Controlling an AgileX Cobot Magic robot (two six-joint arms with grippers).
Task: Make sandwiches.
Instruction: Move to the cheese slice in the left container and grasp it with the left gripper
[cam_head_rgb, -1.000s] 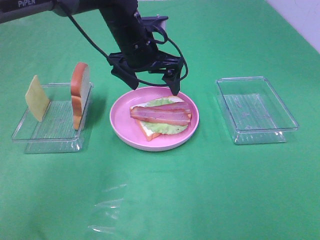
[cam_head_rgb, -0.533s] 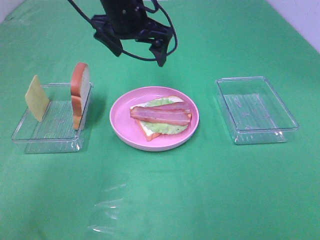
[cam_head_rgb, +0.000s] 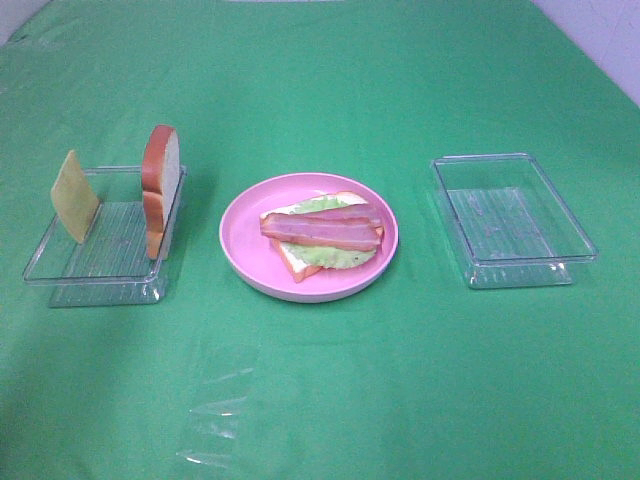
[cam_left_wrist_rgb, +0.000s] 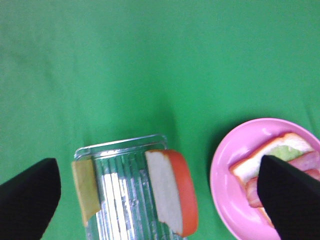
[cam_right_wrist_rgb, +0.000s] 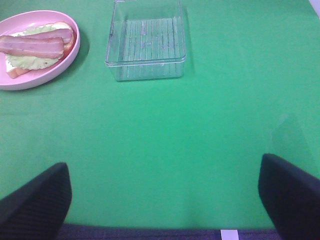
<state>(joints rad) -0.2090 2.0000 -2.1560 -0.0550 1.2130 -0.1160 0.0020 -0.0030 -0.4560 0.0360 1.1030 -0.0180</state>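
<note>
1. The left gripper (cam_left_wrist_rgb: 157, 162) is hanging above the left tray (cam_head_rgb: 100, 270), jaws spread wide and carrying nothing. The right gripper (cam_right_wrist_rgb: 162, 165) is hovering over the green cloth (cam_right_wrist_rgb: 165, 115), jaws also apart and not holding anything.
2. The half-built sandwich is sitting on the pink plate (cam_head_rgb: 240, 250): bottom bread slice (cam_head_rgb: 297, 262), lettuce (cam_head_rgb: 335, 257), and bacon strips (cam_head_rgb: 320, 230) on top. The cheese square (cam_head_rgb: 74, 197) and the second bread slice (cam_head_rgb: 160, 190) are standing on edge in the left tray, leaning at opposite walls.
3. Risk: the cheese is looking thin and tilted. A pinch coming in off-angle is likely slipping off or knocking it flat, which makes it harder to grab.
4. Risk: the tray is looking light. A finger catching its rim is probably dragging or tipping it and toppling the upright slice.
5. Risk: the bacon is lying loose. Cheese or bread landing off-centre is likely shoving the strips off the lettuce or skewing the stack.
</note>
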